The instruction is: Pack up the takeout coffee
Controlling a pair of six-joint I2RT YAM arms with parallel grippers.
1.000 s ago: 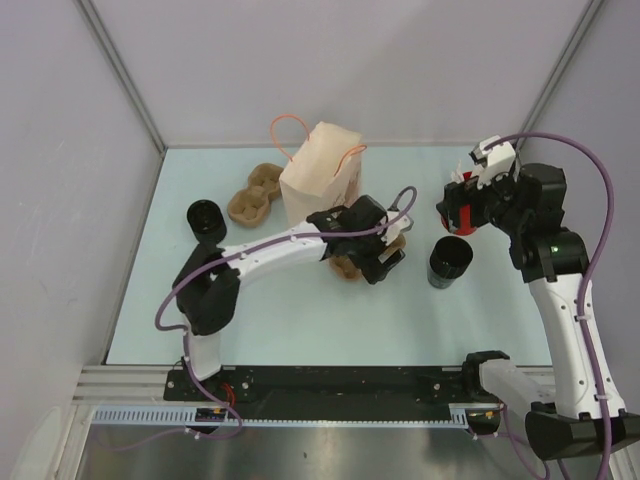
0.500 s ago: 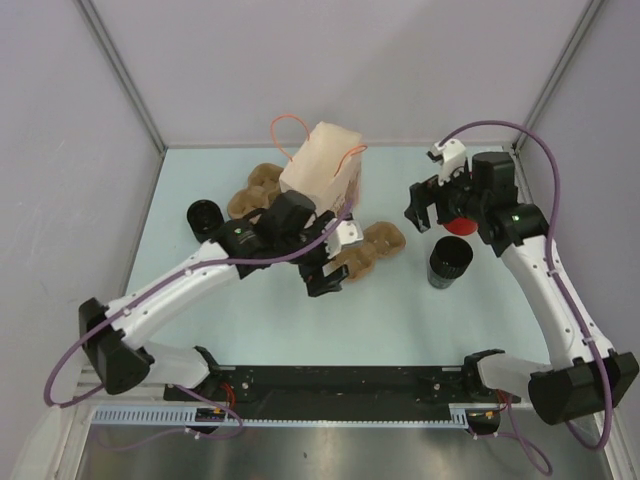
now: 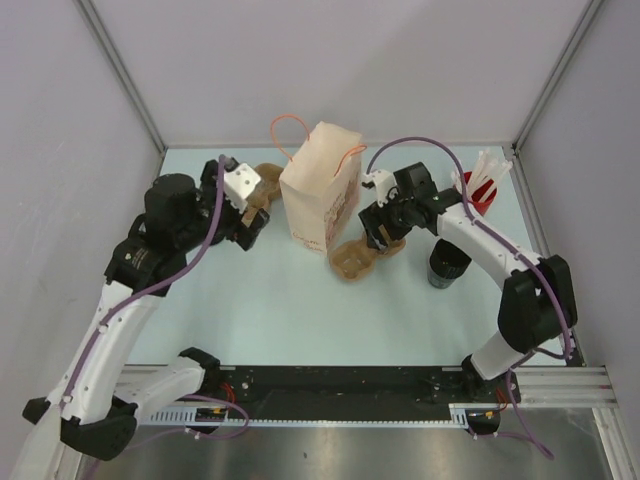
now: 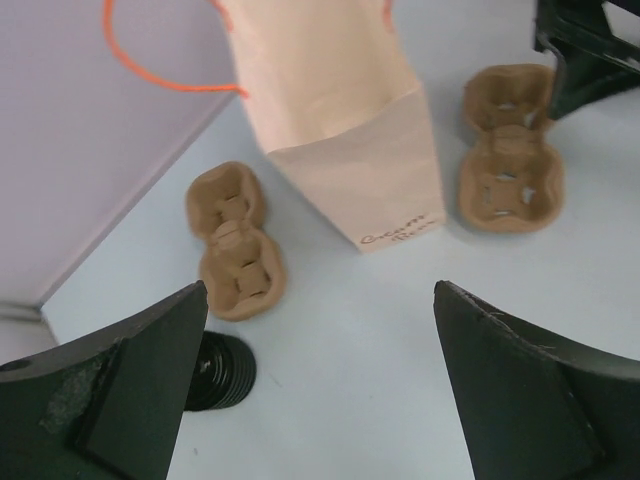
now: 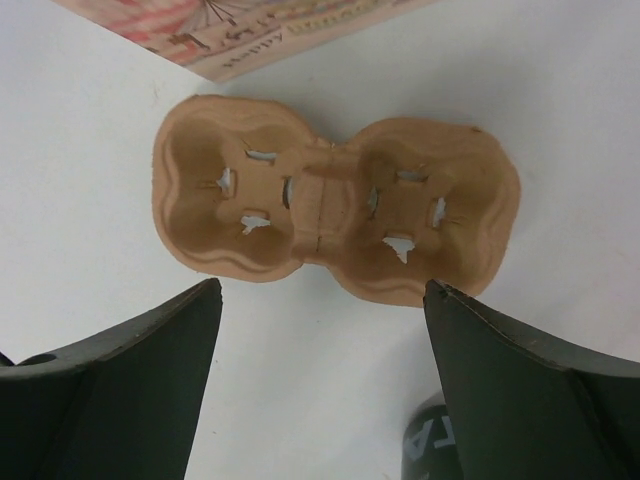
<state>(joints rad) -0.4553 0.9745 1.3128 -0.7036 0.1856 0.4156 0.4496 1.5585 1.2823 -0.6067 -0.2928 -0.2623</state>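
Tall black cup (image 3: 448,261): nearest thing on the table (image 3: 290,300), upright, near the right end of the near carrier. In the right wrist view only a dark sliver with pale lettering shows at the bottom edge, too cut off to read.
Near carrier (image 5: 335,210): brown pulp tray, two cup wells, both bare, flat on the table. From above, the right arm covers its right end.
Right claw (image 5: 322,290): hanging tilted over that carrier, fingers (image 5: 120,390) spread wide, nothing between them, not touching the tray.
Cup lids (image 4: 216,371): short black stack, standing on the table at the left, just on the near side of the far carrier. The left finger hides about half of it, and from above the left arm blocks it completely.
Left claw (image 4: 320,290): up off the table and looking down across it, fingers (image 4: 110,400) splayed far apart, gripping nothing, well clear of the lids.
Paper bag (image 3: 320,188): upright at mid-table between the two carriers, orange cord handles up. Its mouth is cut off in the left wrist view and the brown script on its face is too small to read.
Far carrier (image 4: 237,242): same brown two-well tray, left of the bag, partly behind the left arm from above.
Red cup (image 3: 480,188): far right, white sticks poking out.
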